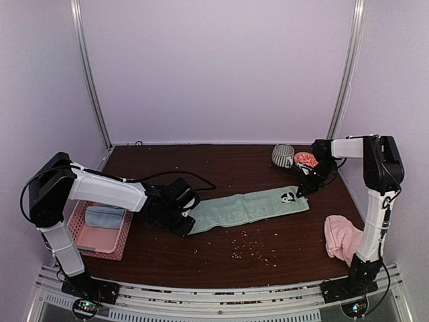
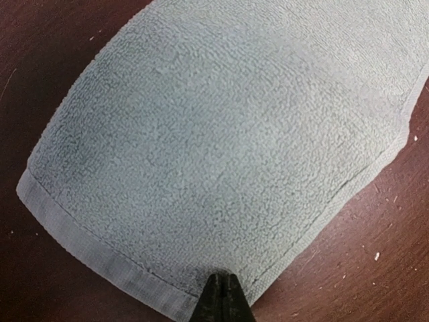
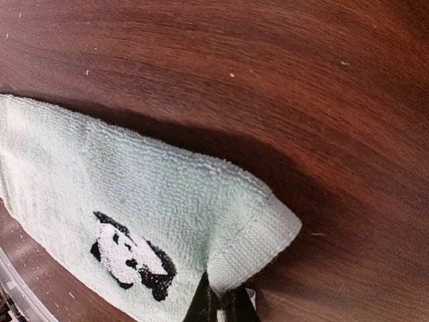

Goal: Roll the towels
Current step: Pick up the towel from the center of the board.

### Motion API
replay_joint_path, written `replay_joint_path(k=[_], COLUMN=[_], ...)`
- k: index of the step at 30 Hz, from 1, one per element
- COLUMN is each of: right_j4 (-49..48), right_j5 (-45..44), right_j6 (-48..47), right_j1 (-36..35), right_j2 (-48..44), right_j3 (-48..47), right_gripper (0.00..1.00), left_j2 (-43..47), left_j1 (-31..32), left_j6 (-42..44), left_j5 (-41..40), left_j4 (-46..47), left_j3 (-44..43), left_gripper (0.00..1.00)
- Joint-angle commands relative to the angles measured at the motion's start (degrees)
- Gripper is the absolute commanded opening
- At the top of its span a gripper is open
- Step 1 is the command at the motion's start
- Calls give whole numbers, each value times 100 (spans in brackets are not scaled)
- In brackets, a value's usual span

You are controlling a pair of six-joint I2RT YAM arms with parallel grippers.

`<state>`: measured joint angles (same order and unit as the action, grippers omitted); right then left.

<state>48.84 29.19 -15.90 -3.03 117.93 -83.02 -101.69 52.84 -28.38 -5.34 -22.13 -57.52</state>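
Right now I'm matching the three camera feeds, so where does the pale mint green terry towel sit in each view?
Top external: the pale mint green terry towel lies as a long strip across the middle.
Left wrist: it fills most of the frame, hemmed end at the bottom.
Right wrist: lower left, one corner pointing right.
Shared landmark: the black-and-white panda print, in top external and right wrist only.

Striped mug (image 1: 283, 155), pink basket (image 1: 107, 253), blue cloth (image 1: 105, 216) inside
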Motion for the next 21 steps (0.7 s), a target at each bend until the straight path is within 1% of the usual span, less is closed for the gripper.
replay_joint_path(k=[1, 5, 9, 10, 14, 21], right_j4=[457, 864, 1265, 1327, 1556, 1629], right_j5=[-194, -577, -1369, -1451, -1098, -440], right_j6=[-200, -466, -703, -732, -722, -737], right_j1=[356, 670, 786, 786, 750, 539], right_j2=[-96, -50, 141, 158, 175, 129], right_j3=[-371, -813, -1492, -1644, -1962, -1785], right_gripper=[0, 0, 0, 0, 0, 0], left_j2=[96, 24, -215, -267, -401, -486], left_j1=[34, 34, 38, 34, 33, 27], left_j6=[159, 324, 358, 364, 360, 336], left_j5=[-163, -185, -15, 12, 60, -72], left_j4=[-615, -696, -519, -465, -355, -274], left_j3=[-426, -719, -820, -841, -885, -957], left_gripper=[4, 13, 15, 15, 16, 16])
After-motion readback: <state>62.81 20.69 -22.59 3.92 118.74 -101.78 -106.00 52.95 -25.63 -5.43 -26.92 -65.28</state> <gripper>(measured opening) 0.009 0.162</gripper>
